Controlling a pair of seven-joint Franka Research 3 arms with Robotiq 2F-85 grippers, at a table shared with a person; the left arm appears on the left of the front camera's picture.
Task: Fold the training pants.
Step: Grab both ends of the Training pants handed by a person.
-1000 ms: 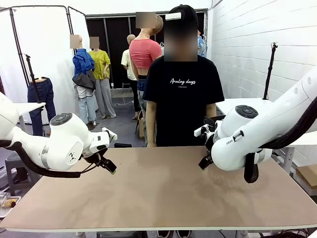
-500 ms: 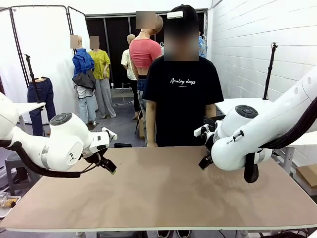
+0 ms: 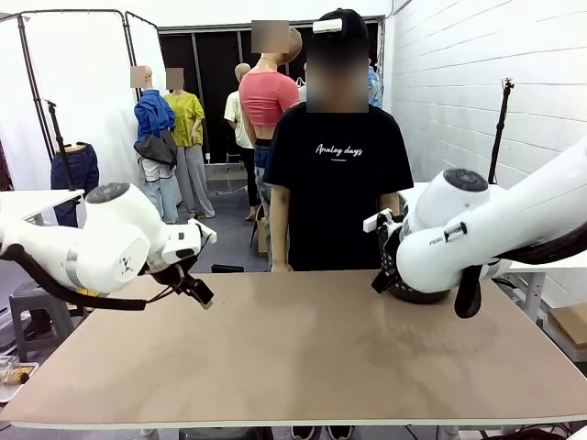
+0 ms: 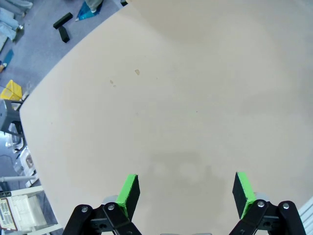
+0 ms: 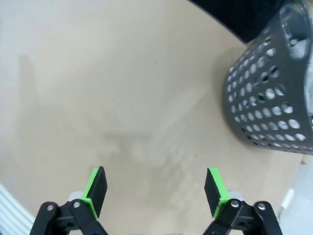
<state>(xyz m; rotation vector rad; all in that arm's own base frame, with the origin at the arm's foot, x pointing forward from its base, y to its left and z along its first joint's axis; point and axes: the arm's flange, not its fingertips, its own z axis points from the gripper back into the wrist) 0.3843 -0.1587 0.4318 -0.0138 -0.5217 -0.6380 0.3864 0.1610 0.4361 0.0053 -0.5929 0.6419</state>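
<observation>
While their jaws stand spread, left gripper (image 4: pixel 185 192) and right gripper (image 5: pixel 156 192) hover above the table (image 4: pixel 195 98); a basket (image 5: pixel 266 98) stands ahead of the right jaws.

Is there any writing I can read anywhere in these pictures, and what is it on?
"Analog days": white script on the chest of the person's black T-shirt.
Right arm's small dark lettering: only partly readable, "FRA…".
Left arm's small dark mark: too blurred to read.

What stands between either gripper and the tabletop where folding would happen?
Nothing visible. The left gripper and right gripper hang open over bare table; the grey perforated basket stands aside, near the table's far edge on the right.
</observation>
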